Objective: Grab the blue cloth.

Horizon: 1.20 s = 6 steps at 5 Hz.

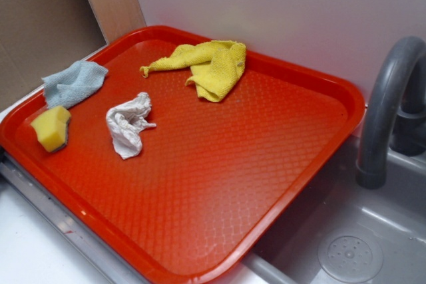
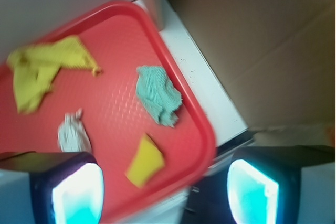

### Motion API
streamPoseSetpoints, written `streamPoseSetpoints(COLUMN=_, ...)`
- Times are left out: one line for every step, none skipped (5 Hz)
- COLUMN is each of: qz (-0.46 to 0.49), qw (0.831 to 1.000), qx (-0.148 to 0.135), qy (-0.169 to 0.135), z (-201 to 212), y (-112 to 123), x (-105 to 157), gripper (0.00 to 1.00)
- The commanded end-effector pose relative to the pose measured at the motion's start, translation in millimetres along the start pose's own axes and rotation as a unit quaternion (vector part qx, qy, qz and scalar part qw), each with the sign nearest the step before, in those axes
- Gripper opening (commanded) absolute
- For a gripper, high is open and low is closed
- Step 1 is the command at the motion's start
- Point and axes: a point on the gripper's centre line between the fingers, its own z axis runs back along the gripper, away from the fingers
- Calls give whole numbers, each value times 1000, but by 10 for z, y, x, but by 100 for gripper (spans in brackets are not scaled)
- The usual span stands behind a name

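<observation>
The blue cloth [image 1: 73,82] is a small pale blue-grey rag bunched at the far left corner of the red tray [image 1: 219,184]. In the wrist view the blue cloth [image 2: 157,94] lies near the tray's right rim [image 2: 202,124], well above my fingers. My gripper [image 2: 165,192] is open, its two glowing pads wide apart with nothing between them, high over the tray's edge. The gripper does not show in the exterior view.
A yellow cloth [image 1: 206,64] lies at the tray's back, a white wrinkly rag [image 1: 128,124] mid-left, and a yellow sponge [image 1: 52,128] by the left rim. A grey faucet [image 1: 389,98] and sink [image 1: 346,244] stand at the right. Cardboard [image 2: 262,40] rises beyond the tray.
</observation>
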Motion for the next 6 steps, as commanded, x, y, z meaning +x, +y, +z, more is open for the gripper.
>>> streamPoseSetpoints(qz=245, qw=969, qx=2, qy=-10, z=-497, y=-48, x=198, gripper=100)
streamPoseSetpoints(qz=266, qw=963, qx=40, qy=-6, z=-918, y=74, x=239, gripper=100)
streamPoseSetpoints(qz=265, qw=963, qx=43, qy=-11, z=-1092, y=185, x=312, gripper=100)
streamPoseSetpoints(qz=256, qw=962, qx=82, qy=-38, z=-1241, y=273, x=402, gripper=100)
streamPoseSetpoints(qz=237, qw=968, qx=68, qy=-38, z=-1395, y=257, x=468, gripper=100)
streamPoseSetpoints(qz=220, qw=972, qx=75, qy=-38, z=-1509, y=164, x=445, gripper=100)
